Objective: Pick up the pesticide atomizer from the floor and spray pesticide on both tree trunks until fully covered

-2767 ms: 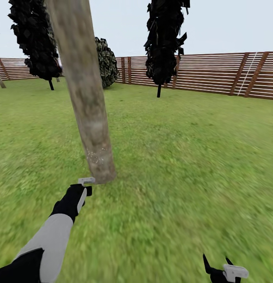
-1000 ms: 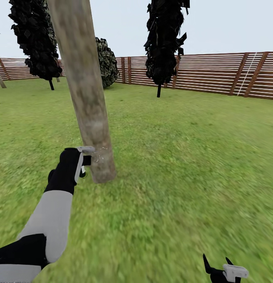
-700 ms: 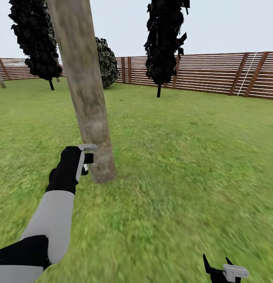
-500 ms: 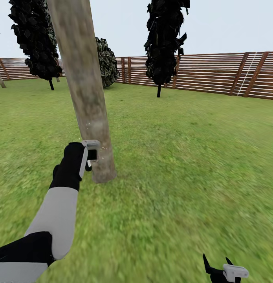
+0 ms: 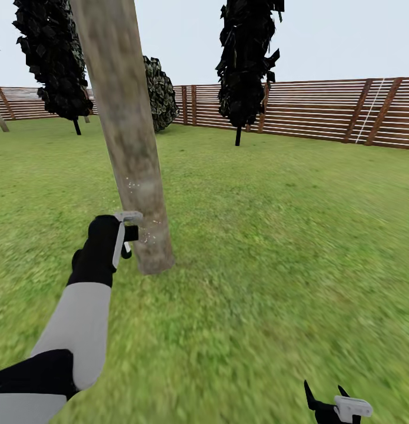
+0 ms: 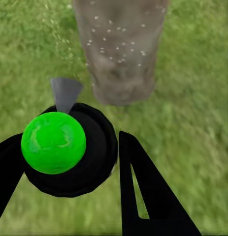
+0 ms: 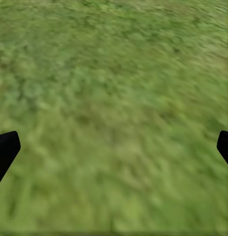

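A matt, rough, mottled bark finish is shown on the tree trunk [image 5: 130,153]; the atomizer's green cap [image 6: 53,142] is rendered glossy.

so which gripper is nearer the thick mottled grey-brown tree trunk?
Left. The left gripper is right beside the thick mottled grey-brown trunk near its base, holding the black atomizer. The right gripper hangs open over grass, well off.

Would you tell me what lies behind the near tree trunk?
Behind the tree trunk stand a round dark bush and the slatted fence; the trunk covers part of both.
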You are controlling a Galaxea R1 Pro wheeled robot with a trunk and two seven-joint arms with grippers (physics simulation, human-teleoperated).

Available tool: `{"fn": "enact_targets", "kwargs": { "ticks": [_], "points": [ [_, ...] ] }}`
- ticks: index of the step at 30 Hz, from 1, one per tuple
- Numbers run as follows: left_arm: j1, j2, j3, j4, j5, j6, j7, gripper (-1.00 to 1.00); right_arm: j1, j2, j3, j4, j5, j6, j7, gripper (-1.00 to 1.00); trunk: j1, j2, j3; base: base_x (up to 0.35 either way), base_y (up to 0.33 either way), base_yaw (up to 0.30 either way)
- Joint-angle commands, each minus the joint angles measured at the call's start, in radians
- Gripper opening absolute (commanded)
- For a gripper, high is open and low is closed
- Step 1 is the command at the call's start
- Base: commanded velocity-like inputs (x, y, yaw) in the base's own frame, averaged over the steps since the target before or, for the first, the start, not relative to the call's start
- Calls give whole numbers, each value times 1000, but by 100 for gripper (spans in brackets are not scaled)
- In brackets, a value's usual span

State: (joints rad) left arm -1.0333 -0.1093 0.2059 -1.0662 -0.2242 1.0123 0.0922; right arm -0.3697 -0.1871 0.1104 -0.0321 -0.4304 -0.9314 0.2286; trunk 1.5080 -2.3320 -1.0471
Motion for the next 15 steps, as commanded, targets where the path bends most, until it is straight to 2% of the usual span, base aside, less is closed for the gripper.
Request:
{"fn": "enact_targets", "kwargs": {
  "ticks": [1, 5, 8, 12, 15],
  "points": [
    [1, -2, 0, 4, -3, 0, 0, -100, 0, 0, 0, 0, 0, 0, 0, 100, 0, 0, 0, 0, 0, 0],
    [2, -3, 0, 90, -4, -1, 0, -100, 0, 0, 0, 0, 1, 0, 0, 100, 0, 0, 0, 0, 0, 0],
    [3, 2, 1, 110, -4, -2, 1, -100, 0, 0, 0, 0, 1, 0, 0, 100, 0, 0, 0, 0, 0, 0],
    [35, 7, 1, 116, -4, -9, 0, -100, 0, 0, 0, 0, 1, 0, 0, 100, 0, 0, 0, 13, 0, 0],
    [41, 7, -1, 115, -5, -9, 1, -100, 0, 0, 0, 0, 1, 0, 0, 100, 0, 0, 0, 219, 0, 0]
  ]
}}
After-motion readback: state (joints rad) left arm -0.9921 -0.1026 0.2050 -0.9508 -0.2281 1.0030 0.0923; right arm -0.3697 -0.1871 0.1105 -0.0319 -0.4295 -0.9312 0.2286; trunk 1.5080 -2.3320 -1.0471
